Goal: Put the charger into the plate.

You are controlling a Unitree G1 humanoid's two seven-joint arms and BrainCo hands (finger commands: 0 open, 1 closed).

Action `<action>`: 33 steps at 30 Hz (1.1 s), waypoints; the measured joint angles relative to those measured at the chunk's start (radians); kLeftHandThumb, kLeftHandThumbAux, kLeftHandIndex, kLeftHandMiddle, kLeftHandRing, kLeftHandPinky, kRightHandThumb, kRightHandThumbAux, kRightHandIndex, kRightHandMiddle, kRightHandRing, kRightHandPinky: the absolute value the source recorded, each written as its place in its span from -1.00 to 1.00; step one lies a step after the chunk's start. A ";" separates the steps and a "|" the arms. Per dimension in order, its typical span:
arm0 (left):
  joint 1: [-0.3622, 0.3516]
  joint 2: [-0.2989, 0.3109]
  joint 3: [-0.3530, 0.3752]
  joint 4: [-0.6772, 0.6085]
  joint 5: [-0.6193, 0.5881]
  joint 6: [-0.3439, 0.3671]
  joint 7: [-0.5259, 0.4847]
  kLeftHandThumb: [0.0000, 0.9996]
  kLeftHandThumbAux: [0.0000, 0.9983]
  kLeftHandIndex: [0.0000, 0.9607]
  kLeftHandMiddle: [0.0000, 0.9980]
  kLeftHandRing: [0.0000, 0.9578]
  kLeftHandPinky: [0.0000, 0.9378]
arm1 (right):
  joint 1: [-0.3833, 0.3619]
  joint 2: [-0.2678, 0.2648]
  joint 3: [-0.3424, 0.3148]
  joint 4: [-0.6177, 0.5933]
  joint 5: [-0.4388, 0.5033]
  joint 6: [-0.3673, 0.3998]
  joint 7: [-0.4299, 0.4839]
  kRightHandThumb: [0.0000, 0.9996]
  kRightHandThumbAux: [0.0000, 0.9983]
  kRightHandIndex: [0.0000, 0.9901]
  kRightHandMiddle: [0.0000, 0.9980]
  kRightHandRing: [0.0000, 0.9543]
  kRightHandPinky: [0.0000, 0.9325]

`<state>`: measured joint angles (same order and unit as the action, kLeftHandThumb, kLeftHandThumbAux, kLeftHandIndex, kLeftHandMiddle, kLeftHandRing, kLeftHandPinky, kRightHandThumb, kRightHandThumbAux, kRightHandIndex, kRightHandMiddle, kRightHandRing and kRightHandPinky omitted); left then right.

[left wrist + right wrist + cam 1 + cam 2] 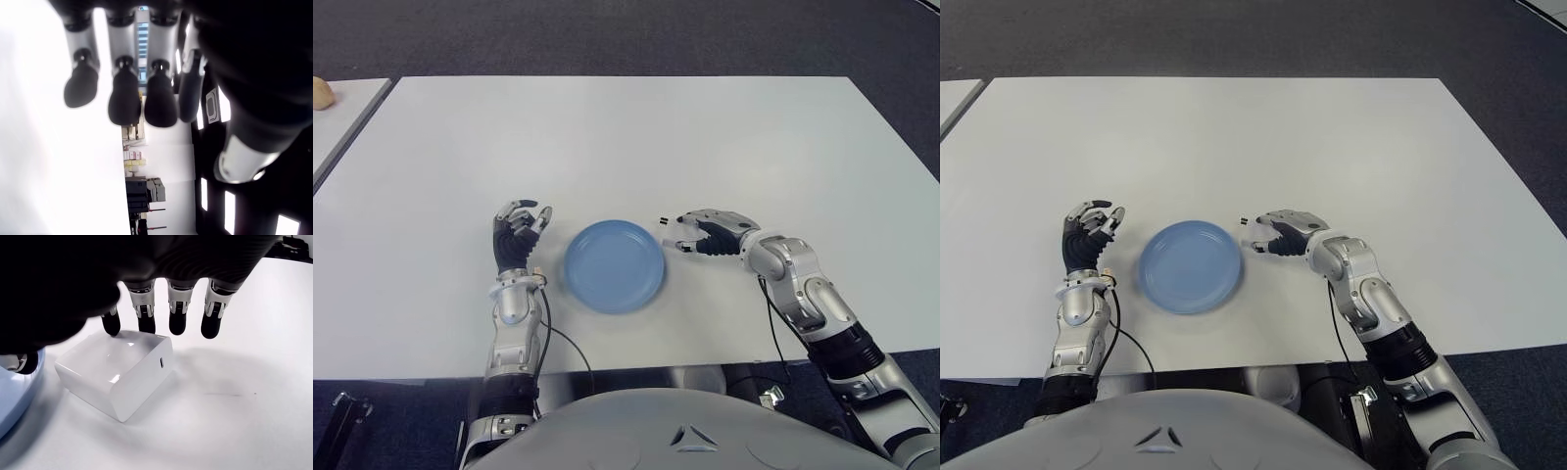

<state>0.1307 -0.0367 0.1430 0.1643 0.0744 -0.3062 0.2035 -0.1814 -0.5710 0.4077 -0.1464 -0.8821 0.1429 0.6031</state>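
Observation:
A white cube-shaped charger lies on the white table, just right of the round blue plate. My right hand arches over the charger with its fingers spread; one fingertip touches the block's far top edge and the thumb sits by the plate's rim. The charger rests flat on the table, not lifted. The plate has nothing in it. My left hand shows left of the plate, fingers loosely curled and holding nothing.
A second table at the far left carries a small beige object. Dark carpet lies beyond the table's far edge. A thin black cable loops off my left forearm near the front edge.

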 measured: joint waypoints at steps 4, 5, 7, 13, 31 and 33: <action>0.002 0.000 0.001 -0.003 -0.007 0.000 0.000 0.42 0.44 -0.08 0.56 0.57 0.59 | -0.027 0.006 0.025 0.041 -0.026 -0.017 -0.034 -0.28 -0.65 -1.00 -1.00 -1.00 -1.00; 0.002 0.000 0.001 -0.003 -0.007 0.000 0.000 0.42 0.44 -0.08 0.56 0.57 0.59 | -0.034 0.008 0.030 0.053 -0.032 -0.021 -0.043 -0.28 -0.65 -1.00 -1.00 -1.00 -1.00; 0.003 0.000 0.001 -0.003 -0.008 -0.001 0.000 0.42 0.44 -0.08 0.56 0.57 0.59 | -0.048 0.011 0.041 0.079 -0.040 -0.031 -0.062 -0.29 -0.67 -1.00 -1.00 -1.00 -1.00; 0.006 0.000 0.000 -0.004 -0.007 -0.007 0.000 0.42 0.44 -0.08 0.57 0.57 0.59 | -0.117 0.035 0.066 0.201 -0.064 -0.056 -0.141 -0.32 -0.68 -1.00 -1.00 -1.00 -1.00; 0.010 0.002 0.004 -0.008 -0.007 -0.017 0.000 0.42 0.44 -0.08 0.57 0.57 0.59 | -0.170 0.057 0.106 0.308 -0.077 -0.075 -0.241 -0.27 -0.70 -1.00 -1.00 -1.00 -1.00; 0.010 0.002 0.005 -0.008 -0.007 -0.017 0.000 0.42 0.44 -0.08 0.56 0.57 0.59 | -0.170 0.055 0.111 0.309 -0.078 -0.080 -0.245 -0.27 -0.71 -1.00 -1.00 -1.00 -1.00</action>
<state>0.1412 -0.0342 0.1481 0.1564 0.0675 -0.3234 0.2035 -0.3516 -0.5163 0.5184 0.1631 -0.9598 0.0631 0.3578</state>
